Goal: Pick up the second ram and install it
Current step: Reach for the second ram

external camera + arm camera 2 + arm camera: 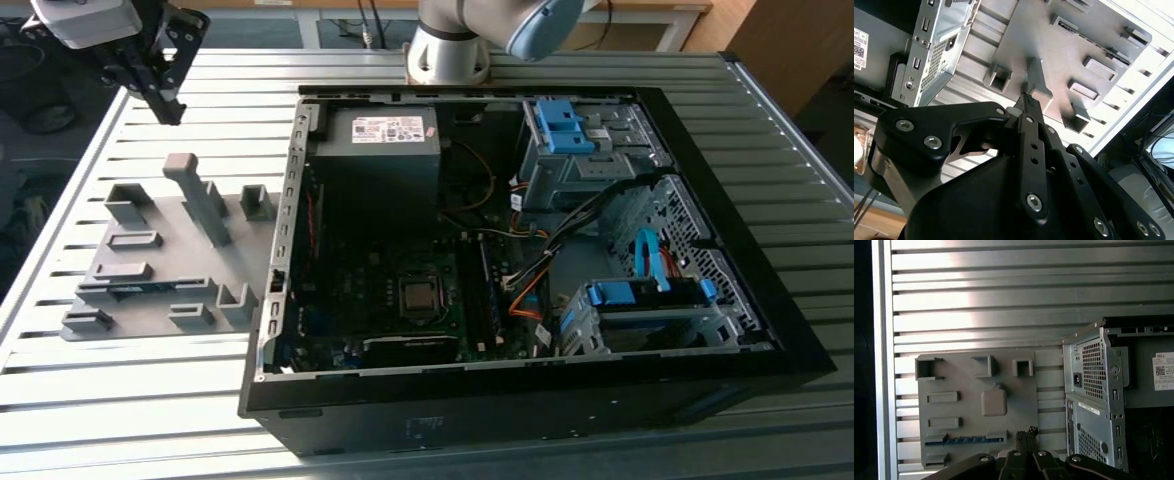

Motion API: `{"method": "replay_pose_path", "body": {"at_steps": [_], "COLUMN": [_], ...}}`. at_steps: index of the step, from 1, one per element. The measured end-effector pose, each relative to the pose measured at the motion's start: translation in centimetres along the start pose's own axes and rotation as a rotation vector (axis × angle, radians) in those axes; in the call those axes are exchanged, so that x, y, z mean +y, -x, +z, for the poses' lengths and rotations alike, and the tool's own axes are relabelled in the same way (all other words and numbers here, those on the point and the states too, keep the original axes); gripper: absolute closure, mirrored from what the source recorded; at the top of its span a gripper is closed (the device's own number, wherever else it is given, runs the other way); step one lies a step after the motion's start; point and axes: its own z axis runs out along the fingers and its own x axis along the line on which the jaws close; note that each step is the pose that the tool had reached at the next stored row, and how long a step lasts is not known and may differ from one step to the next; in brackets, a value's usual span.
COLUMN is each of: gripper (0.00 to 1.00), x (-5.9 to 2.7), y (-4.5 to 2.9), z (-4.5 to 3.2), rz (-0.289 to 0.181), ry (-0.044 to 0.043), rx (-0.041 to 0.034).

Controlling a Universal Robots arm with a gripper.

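Gripper, jaws together and empty, is hovering near the holder; ram is lying in it, post and case alongside.

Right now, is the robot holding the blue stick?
No: in the exterior view the second ram lies in the grey holder tray, while the gripper hangs empty well away from it.

Second ram ends hidden in holder, arm cropped
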Motion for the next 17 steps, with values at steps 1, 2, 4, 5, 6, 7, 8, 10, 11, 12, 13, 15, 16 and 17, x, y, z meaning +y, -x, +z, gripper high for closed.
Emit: {"method": "replay_pose_path", "body": {"at_steps": [1, 2, 4, 5, 6, 7, 8, 10, 11, 12, 13, 15, 16, 17], "gripper": [0.89, 0.89, 0.89, 0.89, 0.89, 0.89, 0.89, 0.89, 0.89, 0.89, 0.89, 0.89, 0.89, 0.89], "x": [-0.13, -0.25, -0.41, -0.46, -0.49, -0.51, -0.53, -0.54, -0.54, -0.53, -0.53, -0.54, -0.54, -0.56], "y": [-0.10, -0.21, -0.46, -0.61, -0.80, -0.95, -1.08, -1.15, -1.15, -1.16, -1.17, -1.16, -1.17, -1.25], "z": [0.01, 0.01, 0.03, 0.03, 0.03, 0.04, 0.05, 0.08, 0.09, 0.08, 0.10, 0.11, 0.14, 0.18], "rz": [0.000, 0.000, 0.000, 0.000, 0.000, 0.000, 0.000, -0.001, -0.002, -0.005, -0.008, -0.016, -0.018, -0.019], "ry": [0.0001, 0.0001, 0.0000, 0.0000, -0.0001, 0.0000, 0.0000, -0.0002, -0.0018, -0.0061, -0.0135, -0.0294, -0.0319, -0.0321], "rx": [0.0000, 0.0000, -0.0001, -0.0001, 0.0000, 0.0001, 0.0002, 0.0007, 0.0015, 0.0031, 0.0062, 0.0178, 0.0239, 0.0290]}}
